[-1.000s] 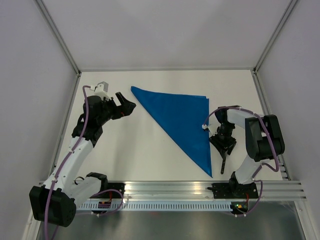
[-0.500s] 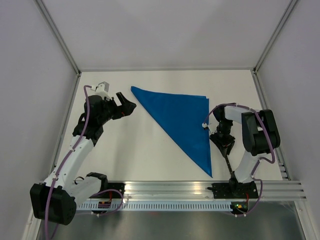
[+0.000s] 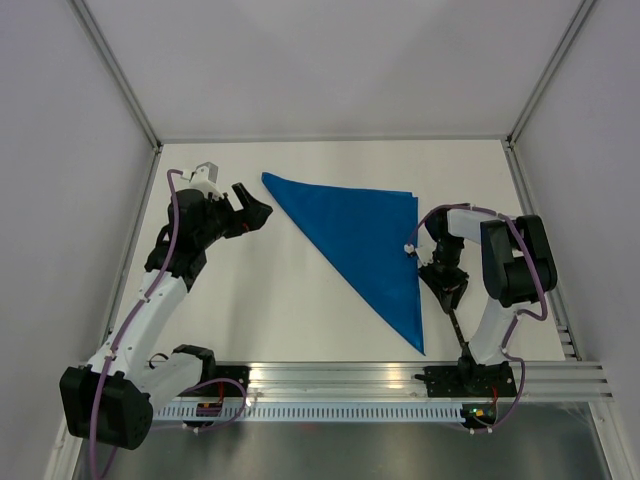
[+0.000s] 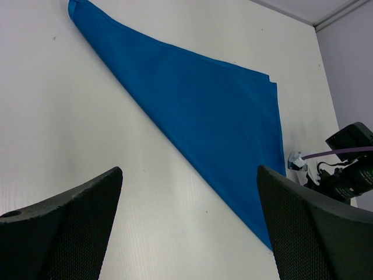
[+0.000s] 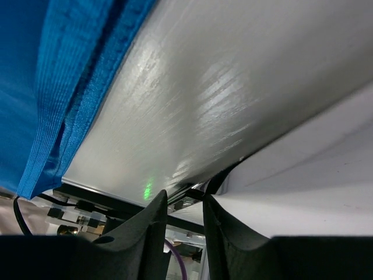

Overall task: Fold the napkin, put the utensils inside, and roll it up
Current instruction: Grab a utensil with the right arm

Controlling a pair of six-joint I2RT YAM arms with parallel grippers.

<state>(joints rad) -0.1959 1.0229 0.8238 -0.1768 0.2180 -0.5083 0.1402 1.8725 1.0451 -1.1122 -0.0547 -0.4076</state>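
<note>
The blue napkin (image 3: 365, 245) lies folded into a triangle on the white table, its long edge running from far left to near right; it also shows in the left wrist view (image 4: 204, 116) and the right wrist view (image 5: 52, 87). The knife (image 3: 457, 328) is a thin dark line just right of the napkin's near corner, pointing at the near rail. My right gripper (image 3: 446, 290) points down at its far end, fingers drawn close around it (image 5: 185, 198); the dark handle (image 5: 224, 175) shows between the tips. My left gripper (image 3: 252, 202) is open and empty left of the napkin's far corner (image 4: 187, 170).
A metal rail (image 3: 400, 378) runs along the table's near edge, close in front of the knife. Grey walls and frame posts (image 3: 515, 140) bound the table on three sides. A small white connector (image 3: 409, 252) on the right arm hangs over the napkin's right edge.
My right gripper's fingers have drawn in from a partly open gap to a narrower one around the knife, and the wrist has shifted slightly. The left arm and napkin have not moved.
</note>
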